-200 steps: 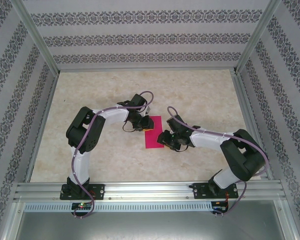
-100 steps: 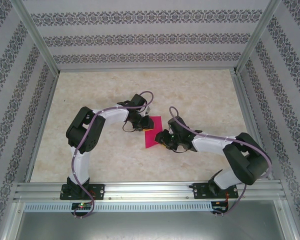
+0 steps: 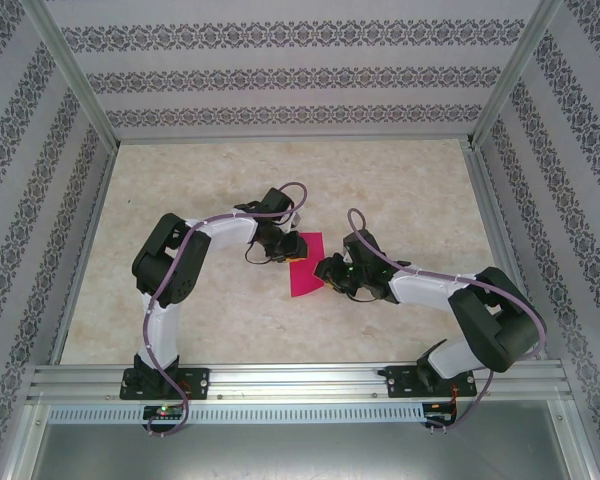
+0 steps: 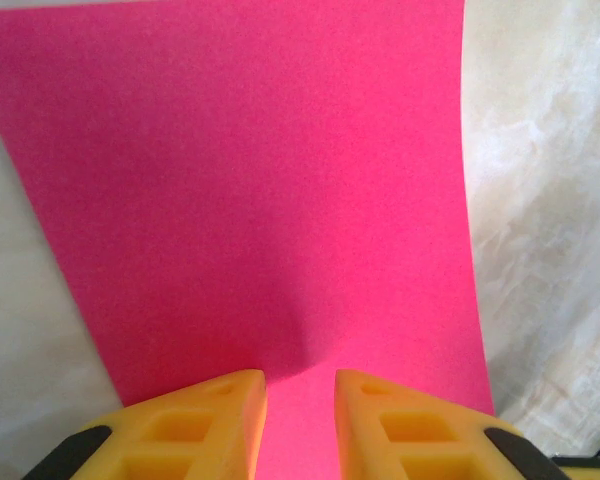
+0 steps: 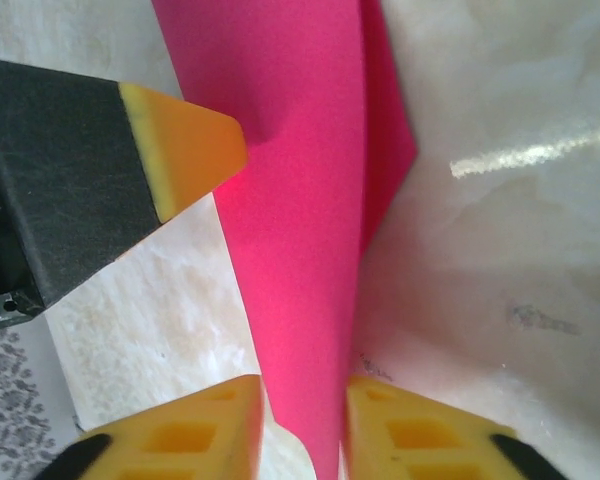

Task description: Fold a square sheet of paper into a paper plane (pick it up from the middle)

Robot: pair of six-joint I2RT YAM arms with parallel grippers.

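You had plenty of bare table [image 3: 400, 180] all round, esp. toward the far wall; the L side rail was well apart from the L arm, but the R arm's elbow reached the R rail. The pink paper [image 3: 306, 278] lay near the table's middle, between the 2 grippers. It looked plain, a tall narrow strip rather than a square, w/ one long side raised as a flap in the R wrist view. Your L gripper [image 4: 300, 378] sat at the paper's far-left end, jaws a narrow slot apart, tips over the paper, no grip visible. Your R gripper [image 5: 305, 385] was at the paper's right edge, jaws near-closed w/ the raised flap between them; can't tell if clamped.
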